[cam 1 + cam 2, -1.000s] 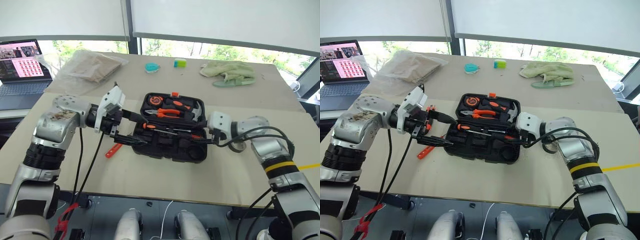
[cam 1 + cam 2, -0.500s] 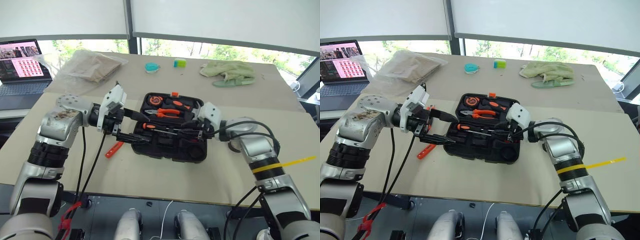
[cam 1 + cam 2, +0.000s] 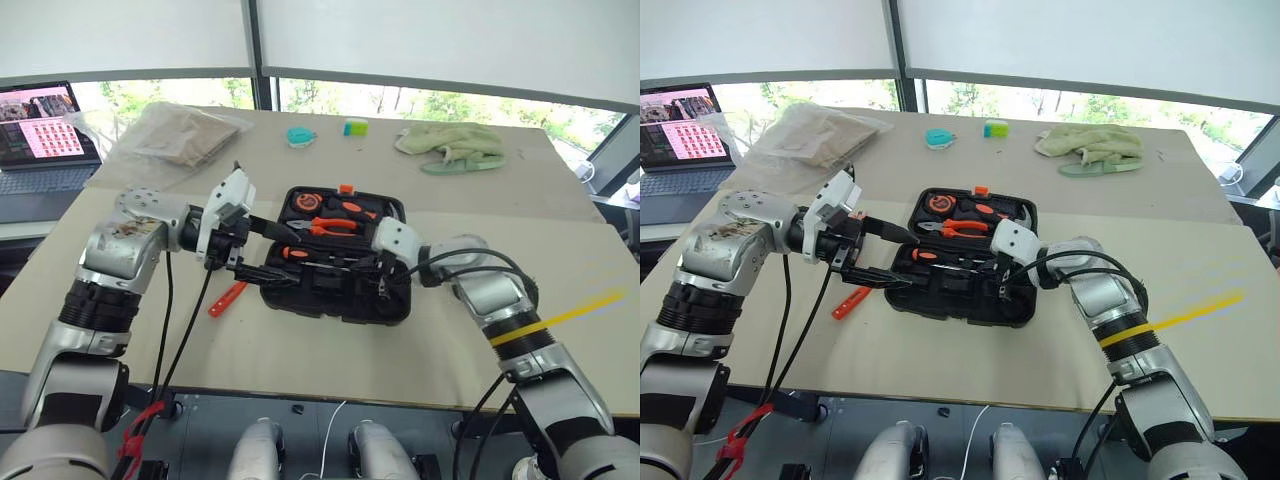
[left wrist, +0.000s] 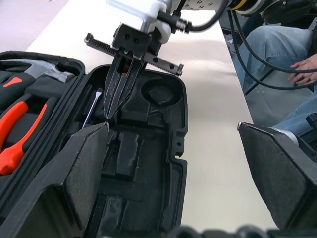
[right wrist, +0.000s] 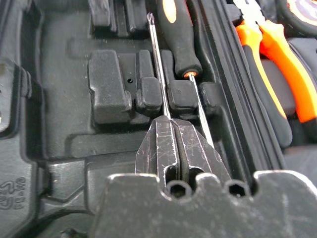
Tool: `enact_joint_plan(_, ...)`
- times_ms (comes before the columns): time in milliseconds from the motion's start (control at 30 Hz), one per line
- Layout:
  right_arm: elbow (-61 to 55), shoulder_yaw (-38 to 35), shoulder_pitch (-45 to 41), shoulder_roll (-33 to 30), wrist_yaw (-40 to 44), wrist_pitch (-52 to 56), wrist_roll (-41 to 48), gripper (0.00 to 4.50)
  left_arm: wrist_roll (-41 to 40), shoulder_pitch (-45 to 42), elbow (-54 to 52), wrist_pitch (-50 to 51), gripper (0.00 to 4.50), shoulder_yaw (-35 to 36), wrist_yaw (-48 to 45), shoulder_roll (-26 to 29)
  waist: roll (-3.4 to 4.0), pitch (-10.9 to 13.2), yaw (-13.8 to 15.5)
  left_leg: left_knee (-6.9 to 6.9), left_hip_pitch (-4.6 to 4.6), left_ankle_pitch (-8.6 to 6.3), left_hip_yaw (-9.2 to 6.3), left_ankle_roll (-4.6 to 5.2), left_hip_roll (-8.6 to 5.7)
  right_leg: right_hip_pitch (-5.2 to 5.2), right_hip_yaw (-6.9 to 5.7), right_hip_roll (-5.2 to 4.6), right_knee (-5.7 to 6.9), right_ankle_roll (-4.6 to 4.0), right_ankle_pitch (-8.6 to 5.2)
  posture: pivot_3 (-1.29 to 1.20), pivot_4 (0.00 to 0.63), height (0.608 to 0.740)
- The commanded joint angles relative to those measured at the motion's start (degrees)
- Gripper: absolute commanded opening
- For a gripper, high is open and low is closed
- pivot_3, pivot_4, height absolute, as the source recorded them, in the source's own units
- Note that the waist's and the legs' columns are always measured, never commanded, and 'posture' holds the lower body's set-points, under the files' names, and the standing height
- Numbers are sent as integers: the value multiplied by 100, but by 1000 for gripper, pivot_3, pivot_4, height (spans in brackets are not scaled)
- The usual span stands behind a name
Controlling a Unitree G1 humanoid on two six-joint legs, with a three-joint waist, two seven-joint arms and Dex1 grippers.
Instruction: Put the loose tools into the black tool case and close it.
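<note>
Black tool case (image 3: 340, 268) lies open on counter (image 3: 300, 350), between both tools. Left tool (image 3: 262, 250) gapes wide, empty, over the case's left edge. Right tool (image 5: 171, 141) pinched shut beside a screwdriver (image 5: 157, 54) shaft inside the case. Orange loose tool (image 3: 228, 298) on the counter, below left tool.

We see a matt black moulded-plastic tool case (image 3: 338, 290), a thin shiny metal screwdriver shaft (image 5: 157, 59) (smooth), glossy orange plastic-handled pliers (image 5: 277, 54), and scuffed black fingers (image 5: 163, 148).
</note>
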Motion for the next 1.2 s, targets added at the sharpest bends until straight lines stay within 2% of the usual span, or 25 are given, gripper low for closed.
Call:
enact_joint_plan(33,113,238,187,35,-49,297,-277,52,35,-53,-121,-106,4500,66,26,15,-3,-2,1,0,0,0,0,0,0,1,0,0,0,-1,0,0,150,740)
enact_joint_plan(133,-338,-99,231,27,-32,523,17,52,42,15,-169,-74,4500,110,93,49,-3,-2,7,2,0,0,0,0,0,1,0,0,0,-1,1,0,150,740)
enact_joint_plan(233,-1374,-1013,310,51,-128,1268,848,52,-18,267,-362,107,4500,356,391,172,-1,0,14,0,-4,0,0,-1,0,-3,0,-2,0,-1,1,0,150,740)
enact_joint_plan(367,-3009,-2350,540,-218,27,2832,2537,1125,-249,963,-951,732,4500,1105,1208,438,9,12,0,-2,-37,0,-3,-1,3,-37,1,-2,6,-1,2,0,150,740)
enact_joint_plan(400,-3306,-2580,623,-339,46,3080,2831,1602,-330,1211,-1152,923,4500,1338,1395,532,8,12,1,-4,-36,0,-11,-1,6,-36,1,-2,7,-2,3,0,150,740)
enact_joint_plan(467,-3770,-2960,813,-627,99,3429,3283,2190,-494,1857,-1615,1265,4500,1925,1710,722,7,13,0,-10,-33,-2,-11,-2,8,-31,-6,-1,2,-2,3,0,150,740)
enact_joint_plan(600,-4330,-3366,1288,-1203,302,3669,3918,3438,-659,3346,-2382,1564,4500,3103,2042,1014,3,14,-5,-32,-13,-6,-9,-9,12,-23,-7,-7,-11,-5,2,0,150,740)
enact_joint_plan(700,-4534,-3456,1668,-1555,375,3562,4062,4419,-576,4413,-2641,1579,4500,3813,2105,1179,2,15,-6,-39,-5,-6,-1,-10,11,-24,-4,-11,-11,-11,1,0,150,740)
enact_joint_plan(767,-4634,-3515,1821,-1680,321,3524,4177,4481,-614,4810,-2775,1645,4500,4067,2160,1249,1,15,11,-40,-1,-6,1,-11,13,-24,-5,-12,-12,-16,-1,0,150,740)
enact_joint_plan(833,-4712,-3561,1879,-1727,219,3524,4291,4481,-605,4939,-2853,1618,4500,4058,2255,1312,1,15,46,-39,0,-5,0,-13,13,-23,-7,-16,-13,-17,-1,0,150,740)
enact_joint_plan(1033,-4970,-3613,1956,-1841,-108,3582,4591,4481,-445,4414,-3011,2003,4500,3168,2852,1623,-2,16,105,-39,-1,-4,6,-15,11,-22,-9,-22,-23,-18,-2,0,150,740)
enact_joint_plan(1200,-5373,-3788,2150,-1925,-470,3649,4935,4481,-427,2552,-2831,3731,4500,1643,3768,1523,-16,21,151,-43,-3,-2,5,-15,3,-22,-9,-13,-18,-15,-1,0,150,740)
